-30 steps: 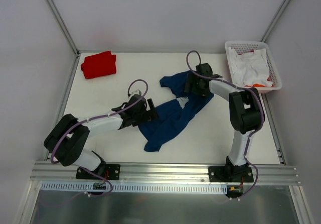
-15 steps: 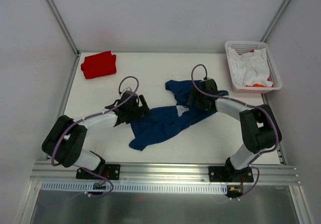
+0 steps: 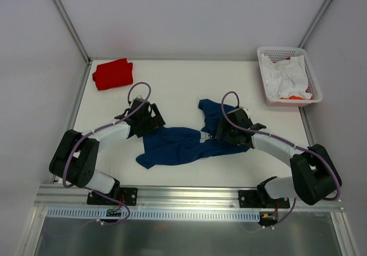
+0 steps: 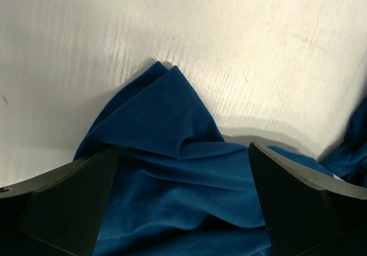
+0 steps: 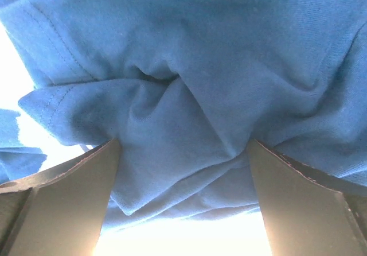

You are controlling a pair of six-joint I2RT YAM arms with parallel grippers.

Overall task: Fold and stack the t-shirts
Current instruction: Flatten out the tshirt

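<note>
Both grippers, left and right, rest open on the crumpled navy shirt; red shirt lies far left.

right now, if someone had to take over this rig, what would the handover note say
Left gripper: low on the left end of the navy blue shirt, cloth bunched between its fingers; it is open, not clamped.
Right gripper: on the shirt's right end, cloth between its fingers; open, not clamped.
The navy shirt lies crumpled across the middle of the table, not spread flat.
The red shirt sits folded at the far left corner.
The white basket at the far right holds white cloth.
Done: red shirt folded.
Left: flatten and fold the navy shirt, then stack it with the red one.
</note>
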